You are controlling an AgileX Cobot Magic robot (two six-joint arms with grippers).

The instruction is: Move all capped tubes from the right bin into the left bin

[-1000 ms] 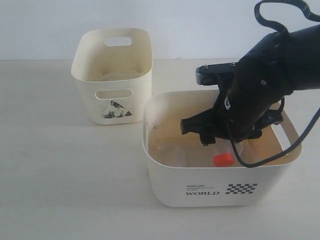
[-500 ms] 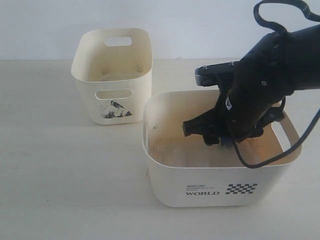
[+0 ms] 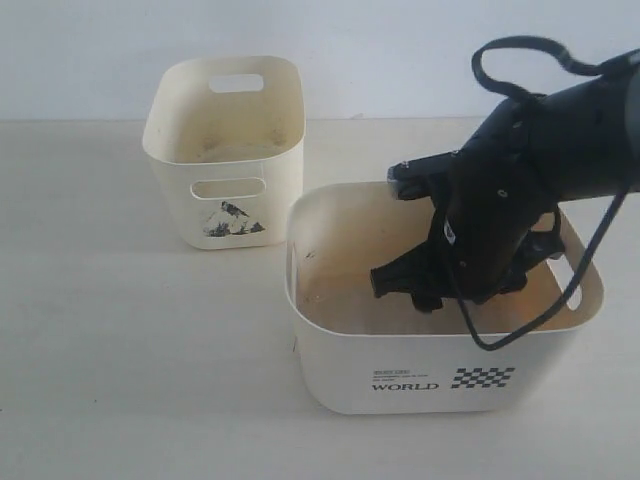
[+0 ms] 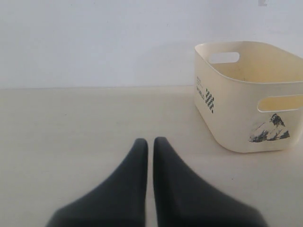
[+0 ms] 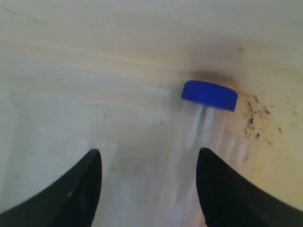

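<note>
Pale table (image 3: 120,380) w/ left bin (image 3: 180,200) & right bin (image 3: 340,370), near each other

Pale, perhaps wooden tabletop (image 3: 120,380); white wall (image 3: 400,50)

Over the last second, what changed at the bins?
The right arm sank deeper into the right bin and now hides the orange cap seen earlier. The right gripper is open over a blue-capped tube, with nothing grasped yet. The right bin and the left bin stayed put.
</note>
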